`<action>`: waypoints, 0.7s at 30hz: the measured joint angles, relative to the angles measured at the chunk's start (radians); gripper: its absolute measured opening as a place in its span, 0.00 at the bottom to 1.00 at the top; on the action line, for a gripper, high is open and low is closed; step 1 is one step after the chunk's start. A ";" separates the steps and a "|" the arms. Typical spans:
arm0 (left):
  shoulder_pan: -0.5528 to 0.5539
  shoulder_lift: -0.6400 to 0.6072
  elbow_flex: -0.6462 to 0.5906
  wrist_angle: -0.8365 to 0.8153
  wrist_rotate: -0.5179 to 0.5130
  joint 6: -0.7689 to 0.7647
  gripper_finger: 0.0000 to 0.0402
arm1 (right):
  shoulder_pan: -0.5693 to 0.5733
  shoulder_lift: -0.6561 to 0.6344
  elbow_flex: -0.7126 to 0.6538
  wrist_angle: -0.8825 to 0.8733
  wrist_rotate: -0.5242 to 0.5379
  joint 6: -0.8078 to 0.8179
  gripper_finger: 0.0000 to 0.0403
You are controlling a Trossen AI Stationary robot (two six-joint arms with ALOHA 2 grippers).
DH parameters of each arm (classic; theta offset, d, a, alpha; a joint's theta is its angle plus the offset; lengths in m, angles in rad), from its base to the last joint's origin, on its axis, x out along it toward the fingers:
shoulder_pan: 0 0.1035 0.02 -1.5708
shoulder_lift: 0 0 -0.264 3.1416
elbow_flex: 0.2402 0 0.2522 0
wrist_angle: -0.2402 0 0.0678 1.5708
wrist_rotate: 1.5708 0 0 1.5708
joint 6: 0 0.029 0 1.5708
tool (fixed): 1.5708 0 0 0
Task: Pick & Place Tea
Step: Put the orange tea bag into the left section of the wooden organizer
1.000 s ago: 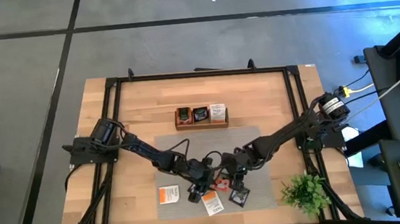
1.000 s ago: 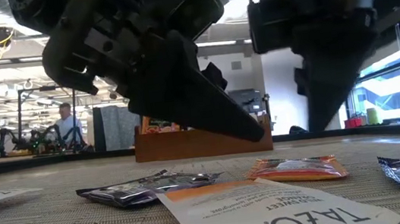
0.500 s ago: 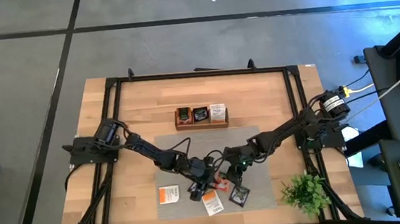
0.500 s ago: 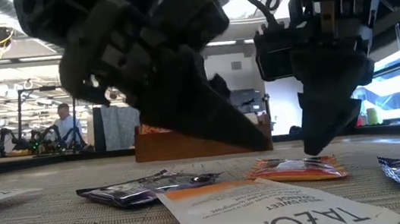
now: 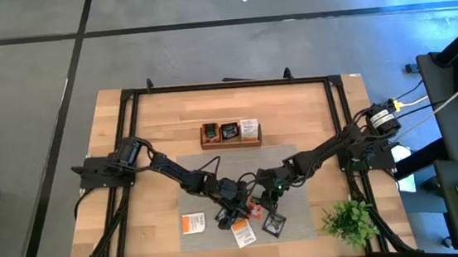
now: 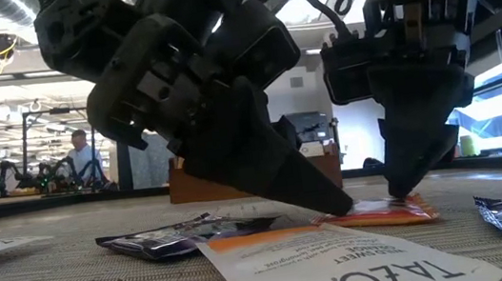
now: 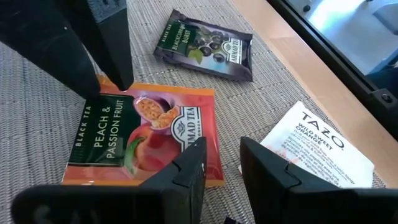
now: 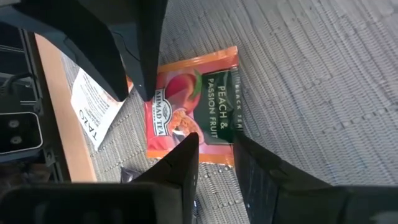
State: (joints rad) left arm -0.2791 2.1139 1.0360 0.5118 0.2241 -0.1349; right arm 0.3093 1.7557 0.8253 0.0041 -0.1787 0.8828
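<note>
High view: wooden tray [image 5: 230, 143] with three sachets; both grippers slightly parted, empty, at orange sachet [image 7: 146, 135].

Wooden tray [image 5: 230, 142] mid-table; green plant [image 5: 351, 220] at the corner.

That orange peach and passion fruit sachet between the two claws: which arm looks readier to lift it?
Probably the left: left gripper has its open fingers straddling the edge of the orange peach and passion fruit sachet. Right gripper only touches the opposite edge.
</note>
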 joint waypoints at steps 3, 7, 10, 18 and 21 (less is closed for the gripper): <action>0.000 -0.001 0.001 -0.009 -0.007 0.000 0.23 | 0.000 0.000 0.000 0.001 0.002 0.002 0.26; 0.001 0.007 0.001 -0.008 -0.008 -0.005 0.23 | 0.001 -0.003 0.000 0.002 0.047 0.002 0.26; 0.003 0.012 0.002 -0.009 -0.002 -0.017 0.23 | 0.000 -0.004 0.000 0.001 0.047 0.001 0.26; 0.007 0.019 0.003 -0.012 0.016 0.052 0.23 | 0.000 -0.004 0.000 0.026 0.057 0.051 0.26; 0.007 0.019 0.002 -0.013 0.024 0.113 0.22 | -0.004 -0.005 0.000 0.029 0.057 0.090 0.26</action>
State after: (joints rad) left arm -0.2722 2.1333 1.0382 0.4988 0.2476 -0.0222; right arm 0.3056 1.7512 0.8257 0.0332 -0.1215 0.9729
